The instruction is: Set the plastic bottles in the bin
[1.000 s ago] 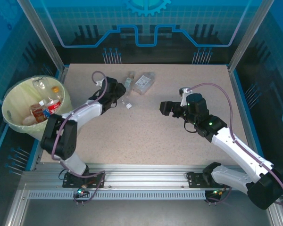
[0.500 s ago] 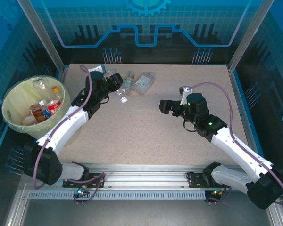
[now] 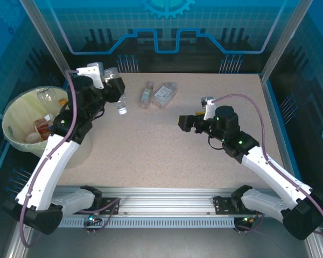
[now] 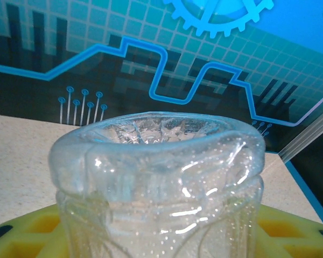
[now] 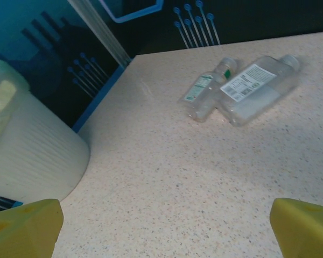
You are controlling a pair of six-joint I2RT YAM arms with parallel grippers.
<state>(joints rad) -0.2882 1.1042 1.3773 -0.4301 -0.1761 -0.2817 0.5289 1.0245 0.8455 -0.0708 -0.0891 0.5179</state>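
Observation:
My left gripper (image 3: 114, 89) is shut on a clear plastic bottle (image 3: 118, 98), held above the table's back left with its white cap pointing down. In the left wrist view the bottle's ribbed base (image 4: 159, 177) stands between the yellow fingers (image 4: 27, 231). The pale yellow-green bin (image 3: 11, 115) stands just left of it, with several bottles (image 3: 44, 129) inside. Two more clear bottles lie side by side at the back of the table, a slim one (image 3: 146, 94) (image 5: 204, 88) and a wider flat one (image 3: 164, 94) (image 5: 258, 88). My right gripper (image 3: 183, 122) (image 5: 167, 228) is open over mid-table, nothing between its fingers.
The bin's ribbed wall (image 5: 32, 156) rises at the left of the right wrist view. A blue table rim (image 5: 99, 99) and metal frame posts (image 3: 48, 40) border the back left corner. Bare speckled tabletop (image 3: 167, 156) lies between the arms.
The left arm has lifted the bottle off the table and swung it up and left toward the bin. The right gripper has shifted slightly left.

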